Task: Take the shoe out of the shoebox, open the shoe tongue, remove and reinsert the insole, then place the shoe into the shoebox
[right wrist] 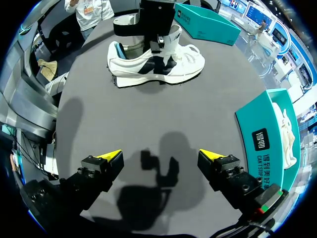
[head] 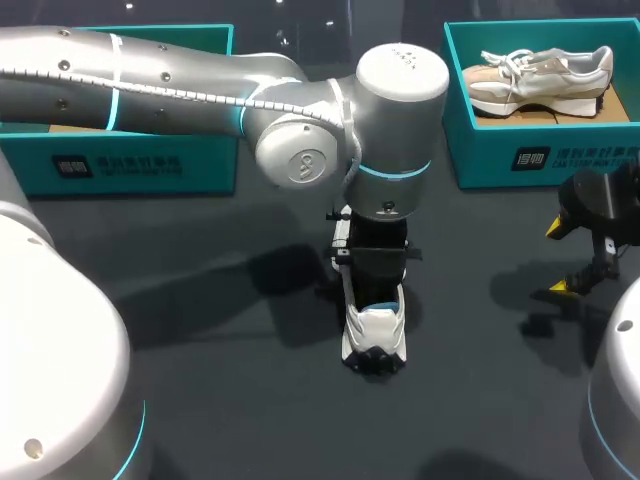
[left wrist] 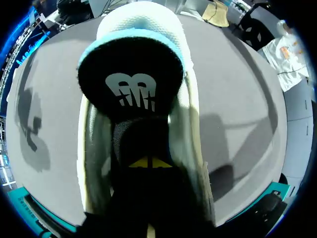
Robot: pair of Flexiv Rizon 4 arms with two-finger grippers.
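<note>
The shoe [head: 375, 335] stands on the table, heel toward me and toe away. My left tool [left wrist: 148, 162] is down in the shoe's mouth over the insole [left wrist: 131, 79]; whether it grips I cannot tell. My right tool [right wrist: 161, 157] hangs released, well right of the shoe, so the left arm is nearer.

loose shoe [head: 374, 325]: white, black side panels, pale blue lining
boxed shoe [head: 540, 78]: beige and cream, white laces
shoebox [head: 480, 150]: teal, black print
worktop [head: 250, 400]: dark grey
right claw [right wrist: 161, 158]: black, yellow tips
</note>
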